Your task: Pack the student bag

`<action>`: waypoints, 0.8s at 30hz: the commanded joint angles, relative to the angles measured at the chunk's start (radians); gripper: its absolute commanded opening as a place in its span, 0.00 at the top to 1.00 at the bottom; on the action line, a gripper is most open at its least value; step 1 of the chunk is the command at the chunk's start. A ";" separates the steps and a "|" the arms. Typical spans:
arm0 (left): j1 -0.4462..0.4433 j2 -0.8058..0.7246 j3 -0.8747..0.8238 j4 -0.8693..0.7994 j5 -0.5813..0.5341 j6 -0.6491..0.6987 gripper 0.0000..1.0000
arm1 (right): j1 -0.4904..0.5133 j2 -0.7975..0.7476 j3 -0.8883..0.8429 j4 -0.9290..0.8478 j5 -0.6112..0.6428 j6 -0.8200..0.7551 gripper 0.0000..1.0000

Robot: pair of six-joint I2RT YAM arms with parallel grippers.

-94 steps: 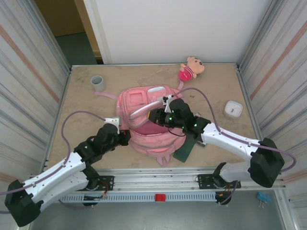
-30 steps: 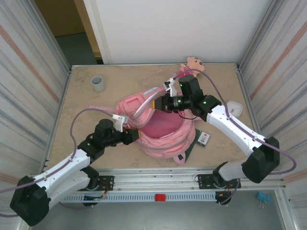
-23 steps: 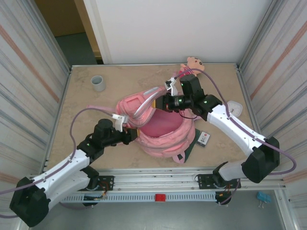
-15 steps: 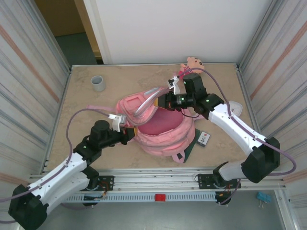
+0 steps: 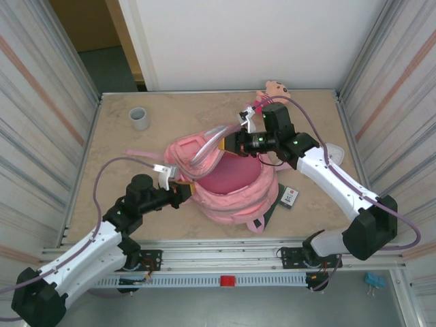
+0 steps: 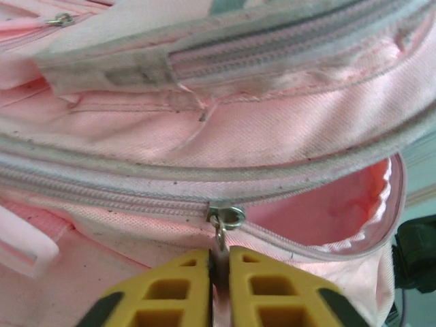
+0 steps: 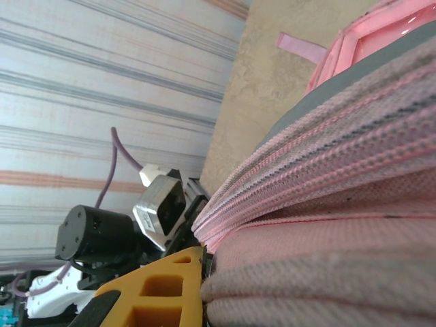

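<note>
Centre of bench (image 5: 170, 112): pink backpack (image 5: 228, 194), main compartment gaping, far flap raised. Left tool (image 6: 219, 269): pressed together on the zip pull (image 6: 221, 233) at the backpack's near-left edge. Right tool (image 5: 230, 142): clamped on the raised flap's rim. Far edge: plush doll (image 5: 274, 88). Far left: grey cup (image 5: 139, 118).

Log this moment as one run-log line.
left gripper: shut on zipper pull | right gripper: shut on student bag rim | main compartment: open
</note>
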 commanded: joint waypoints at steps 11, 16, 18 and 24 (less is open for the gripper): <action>-0.006 -0.023 -0.011 -0.148 -0.230 0.017 1.00 | -0.004 -0.062 0.053 0.118 -0.071 -0.004 1.00; 0.012 -0.028 -0.012 -0.193 -0.360 0.026 1.00 | -0.006 -0.084 0.082 0.094 -0.110 -0.019 1.00; 0.032 -0.014 -0.006 -0.202 -0.394 0.021 1.00 | -0.005 -0.094 0.098 0.066 -0.134 -0.032 1.00; 0.156 0.098 0.011 -0.167 -0.408 -0.015 1.00 | -0.005 -0.128 0.122 0.038 -0.205 -0.047 1.00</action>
